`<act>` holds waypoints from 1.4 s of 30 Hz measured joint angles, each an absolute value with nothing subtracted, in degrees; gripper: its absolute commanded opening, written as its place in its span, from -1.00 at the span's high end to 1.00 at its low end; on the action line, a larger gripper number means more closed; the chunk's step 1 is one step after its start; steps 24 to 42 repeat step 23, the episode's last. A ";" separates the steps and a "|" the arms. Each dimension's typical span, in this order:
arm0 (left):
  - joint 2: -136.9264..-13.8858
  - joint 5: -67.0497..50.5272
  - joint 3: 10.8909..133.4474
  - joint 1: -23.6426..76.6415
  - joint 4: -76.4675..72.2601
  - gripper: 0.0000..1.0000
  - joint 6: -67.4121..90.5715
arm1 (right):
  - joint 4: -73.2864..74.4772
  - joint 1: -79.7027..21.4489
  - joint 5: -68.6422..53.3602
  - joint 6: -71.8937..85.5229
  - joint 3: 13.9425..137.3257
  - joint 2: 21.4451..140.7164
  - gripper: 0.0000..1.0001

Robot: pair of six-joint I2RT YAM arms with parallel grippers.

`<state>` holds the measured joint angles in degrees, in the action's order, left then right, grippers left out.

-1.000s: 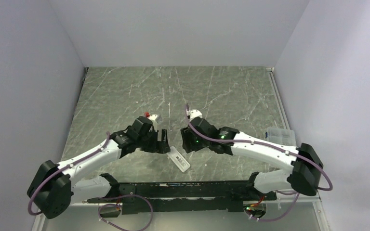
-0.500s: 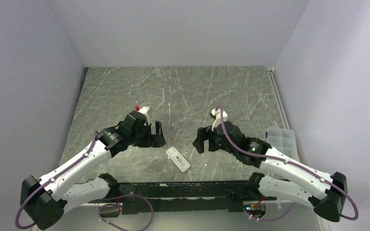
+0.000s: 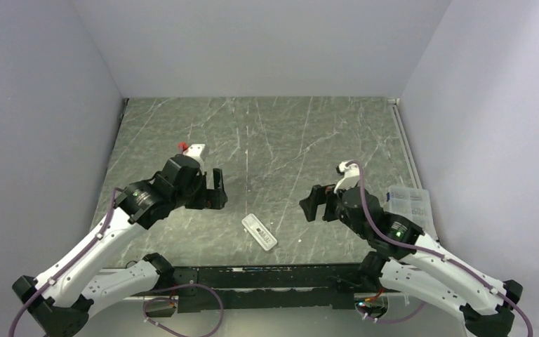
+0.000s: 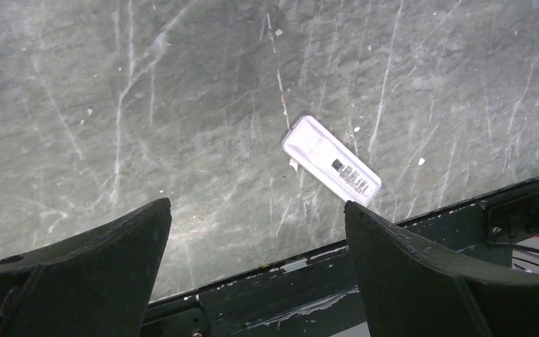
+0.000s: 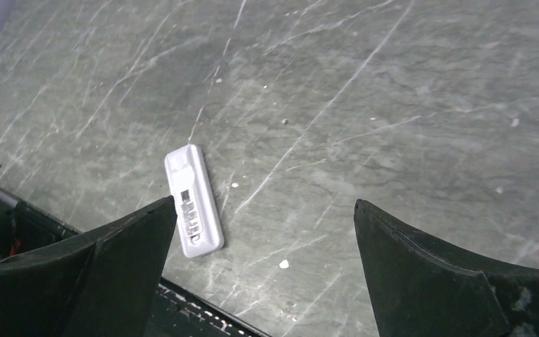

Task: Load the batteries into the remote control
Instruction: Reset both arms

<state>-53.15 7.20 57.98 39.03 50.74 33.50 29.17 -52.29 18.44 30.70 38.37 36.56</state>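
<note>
The remote control [image 3: 260, 232] is a slim white bar lying flat and askew on the marble tabletop near the front edge, with a small printed label facing up. It also shows in the left wrist view [image 4: 331, 161] and the right wrist view [image 5: 193, 202]. My left gripper [image 3: 217, 188] hovers to its upper left, open and empty [image 4: 256, 205]. My right gripper [image 3: 314, 203] hovers to its right, open and empty too [image 5: 264, 202]. Neither touches the remote control. The batteries are not visible in any view.
A clear plastic box [image 3: 408, 200] sits at the table's right edge, beside my right arm. A black rail [image 3: 267, 274] runs along the near edge just in front of the remote. Grey walls close in the left, back and right sides.
Both grippers have drawn back and apart from the remote, the left to the left, the right to the right, and their jaws have opened wider. The remote has not moved.
</note>
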 measured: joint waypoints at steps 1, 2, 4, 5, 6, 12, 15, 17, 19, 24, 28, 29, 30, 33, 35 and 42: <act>-52.29 7.60 58.00 39.03 51.35 -0.99 33.12 | 29.78 -52.29 19.51 30.70 38.37 35.48 -1.00; -51.59 7.97 58.00 39.03 51.92 -0.99 32.77 | 30.39 -52.29 20.49 30.70 38.37 34.46 -1.00; -49.76 8.88 58.00 39.03 52.86 -0.99 32.16 | 31.40 -52.29 22.61 30.61 38.37 31.92 -1.00; -48.51 9.19 57.98 39.03 53.21 -0.99 32.05 | 31.73 -52.29 23.42 30.46 38.37 30.55 -1.00; -47.35 9.47 57.87 39.03 53.36 -0.99 31.94 | 31.92 -52.29 23.90 30.33 38.35 29.45 -1.00; -40.42 9.87 56.60 39.03 53.32 -0.99 30.89 | 32.10 -52.21 25.65 28.97 37.43 22.13 -1.00; -38.72 10.24 56.47 39.03 53.41 -0.99 30.87 | 32.21 -52.21 25.71 28.60 37.26 21.67 -1.00; -38.30 10.46 56.34 39.03 53.32 -0.99 30.87 | 32.51 -52.21 25.71 28.42 37.21 21.69 -1.00; -37.87 10.55 55.90 39.03 53.21 -0.99 30.87 | 32.73 -52.21 25.69 28.21 37.17 21.82 -1.00; -37.10 10.59 54.50 39.03 53.08 -0.99 30.65 | 32.69 -52.21 25.63 27.92 36.67 22.79 -1.00; -37.10 10.59 54.50 39.03 53.08 -0.99 30.65 | 32.69 -52.21 25.63 27.92 36.67 22.79 -1.00; -37.10 10.59 54.50 39.03 53.08 -0.99 30.65 | 32.69 -52.21 25.63 27.92 36.67 22.79 -1.00; -37.10 10.59 54.50 39.03 53.08 -0.99 30.65 | 32.69 -52.21 25.63 27.92 36.67 22.79 -1.00; -37.10 10.59 54.50 39.03 53.08 -0.99 30.65 | 32.69 -52.21 25.63 27.92 36.67 22.79 -1.00; -37.10 10.59 54.50 39.03 53.08 -0.99 30.65 | 32.69 -52.21 25.63 27.92 36.67 22.79 -1.00; -37.10 10.59 54.50 39.03 53.08 -0.99 30.65 | 32.69 -52.21 25.63 27.92 36.67 22.79 -1.00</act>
